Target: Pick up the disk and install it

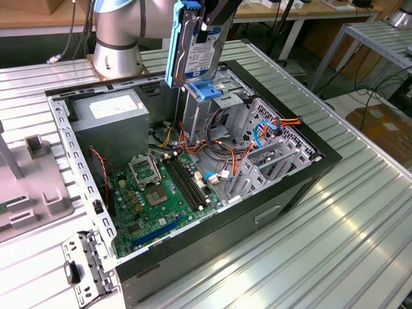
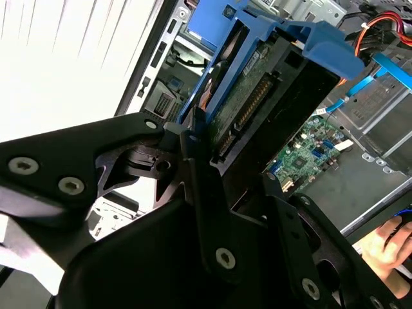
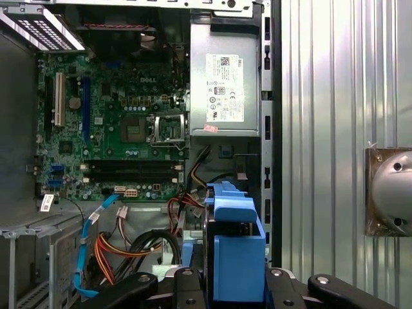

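- Exterior view: the pincer [image 1: 209, 19] is clenched on the disk [image 1: 196, 48], which hangs upright and clear of everything; straight beneath the pincer stands the drive cage [image 1: 195, 119] with its blue latch [image 1: 205, 90]. So the pick-up is done, I judge, and the seating is not yet.
- Second wrist view: the black fingers [image 2: 193, 154] press on the disk [image 2: 257, 109], which juts out ahead of the pincer with blue rails [image 2: 325, 48] along its sides; off to one side of the pincer shows a person's hand [image 2: 386, 244], touching neither.
- First wrist view: the disk sits edge-on in the pincer's grip, one blue rail [image 3: 235, 257] facing the camera; beyond the pincer lie the motherboard [image 3: 116, 122] and the power supply box [image 3: 225, 84], both well apart from the disk — installing remains.
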